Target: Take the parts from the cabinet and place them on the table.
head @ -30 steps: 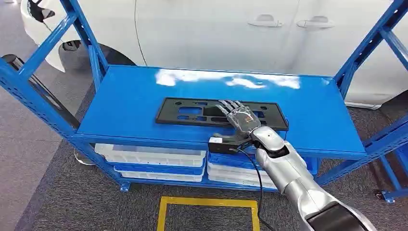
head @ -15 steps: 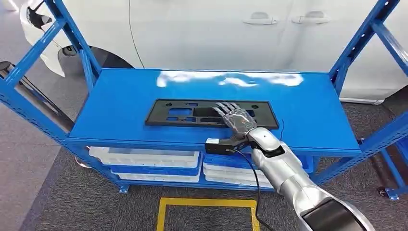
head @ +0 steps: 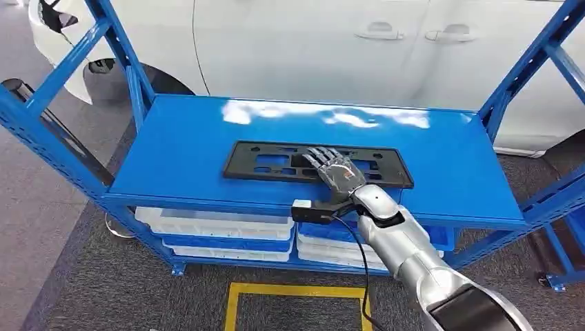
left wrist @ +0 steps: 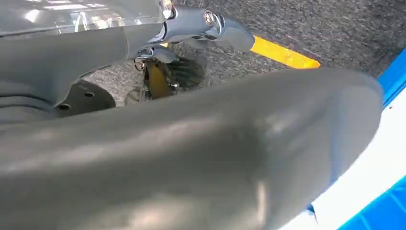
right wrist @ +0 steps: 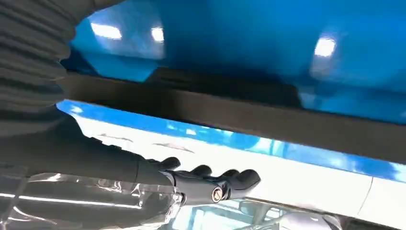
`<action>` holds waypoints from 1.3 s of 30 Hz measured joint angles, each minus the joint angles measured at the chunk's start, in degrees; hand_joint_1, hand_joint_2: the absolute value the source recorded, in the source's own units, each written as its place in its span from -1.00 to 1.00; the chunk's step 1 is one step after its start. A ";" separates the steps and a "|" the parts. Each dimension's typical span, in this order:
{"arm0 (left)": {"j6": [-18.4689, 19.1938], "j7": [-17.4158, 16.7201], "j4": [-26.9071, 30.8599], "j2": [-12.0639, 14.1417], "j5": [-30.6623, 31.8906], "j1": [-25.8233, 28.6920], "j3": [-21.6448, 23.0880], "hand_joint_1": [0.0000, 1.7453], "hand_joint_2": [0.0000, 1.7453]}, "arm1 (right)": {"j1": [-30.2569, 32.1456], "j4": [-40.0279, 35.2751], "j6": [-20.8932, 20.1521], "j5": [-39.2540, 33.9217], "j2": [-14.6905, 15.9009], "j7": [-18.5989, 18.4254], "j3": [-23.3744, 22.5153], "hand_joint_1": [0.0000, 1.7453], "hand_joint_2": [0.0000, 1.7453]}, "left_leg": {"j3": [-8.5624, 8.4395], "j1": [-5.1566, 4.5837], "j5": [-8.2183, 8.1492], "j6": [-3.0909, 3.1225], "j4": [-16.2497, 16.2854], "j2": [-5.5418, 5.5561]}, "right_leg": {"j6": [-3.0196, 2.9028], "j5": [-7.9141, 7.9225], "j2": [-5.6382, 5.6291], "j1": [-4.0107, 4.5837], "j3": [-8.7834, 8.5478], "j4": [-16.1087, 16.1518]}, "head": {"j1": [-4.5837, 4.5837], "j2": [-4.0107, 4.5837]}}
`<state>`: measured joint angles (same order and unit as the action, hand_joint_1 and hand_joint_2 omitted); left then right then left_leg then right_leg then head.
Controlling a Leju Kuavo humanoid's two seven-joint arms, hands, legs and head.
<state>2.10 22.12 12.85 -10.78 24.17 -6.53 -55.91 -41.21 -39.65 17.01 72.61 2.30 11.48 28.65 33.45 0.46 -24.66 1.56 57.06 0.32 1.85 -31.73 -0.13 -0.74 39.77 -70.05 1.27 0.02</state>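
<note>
The black plastic panel [head: 317, 164] lies flat on the blue shelf [head: 172, 152] of the cabinet, near its front edge, not yet lifted. The right hand [head: 336, 170] rests on its middle with fingers [head: 319, 156] spread flat, grasping nothing. The left hand [left wrist: 191, 158] hangs low; I cannot tell its state. Nearly all the task remains.

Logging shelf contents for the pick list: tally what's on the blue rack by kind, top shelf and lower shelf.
Black plastic frame part, flat on the top shelf under the right hand: 1
White trays, stacked on the lower shelf in two piles: at least 4, stacks partly hidden
Total: at least 5
</note>
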 joint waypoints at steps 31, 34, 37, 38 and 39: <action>0.09 -0.09 -0.15 -0.46 1.00 -0.12 0.07 -1.00 -1.00 | 2.63 -4.74 -1.64 -1.44 0.02 -0.11 -1.25 1.00 1.00 | -0.71 0.08 -0.30 -0.11 -0.25 -0.11 | 0.17 -0.30 -0.15 -0.03 0.94 -1.69 | 0.04 0.00; 0.09 -0.24 -0.15 -0.46 1.01 -0.07 0.07 -1.00 -1.00 | 2.88 -4.83 -1.66 -1.44 0.22 0.00 -1.25 1.00 1.00 | -0.69 0.08 -0.40 -0.07 -0.02 -0.09 | 0.34 1.13 -0.12 -0.14 2.01 -3.43 | 0.00 0.00; 0.11 -0.33 -0.17 -0.59 1.01 -0.08 0.09 -1.00 -1.00 | 2.54 -5.36 -1.95 -1.35 0.33 0.11 -1.25 1.00 1.00 | -0.76 0.08 -0.82 -0.61 0.51 0.01 | -0.27 7.32 0.07 -0.17 -5.17 11.23 | -0.02 0.00; 0.09 -0.33 -0.20 -0.61 1.03 -0.17 0.09 -1.00 -1.00 | 2.40 -5.40 -1.99 -1.27 0.33 0.20 -1.25 1.00 1.00 | -0.46 -0.39 -1.07 -0.99 1.02 0.10 | -0.59 6.90 0.08 0.21 -5.38 11.99 | 0.07 -0.02; 0.09 -0.33 -0.20 -0.61 1.03 -0.15 0.09 -1.00 -1.00 | 2.43 -5.62 -2.03 -1.16 0.33 0.26 -1.22 1.00 1.00 | -0.41 -0.28 -1.01 -1.17 0.84 0.11 | -0.84 6.92 0.04 0.21 -5.26 11.90 | 0.11 0.00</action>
<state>2.19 21.79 12.66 -11.39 25.20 -6.69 -55.82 -38.77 -45.26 14.97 71.45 2.62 11.74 27.43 33.04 0.17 -25.67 0.39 57.90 0.43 1.01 -24.81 -0.09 -0.53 34.51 -58.15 1.38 0.02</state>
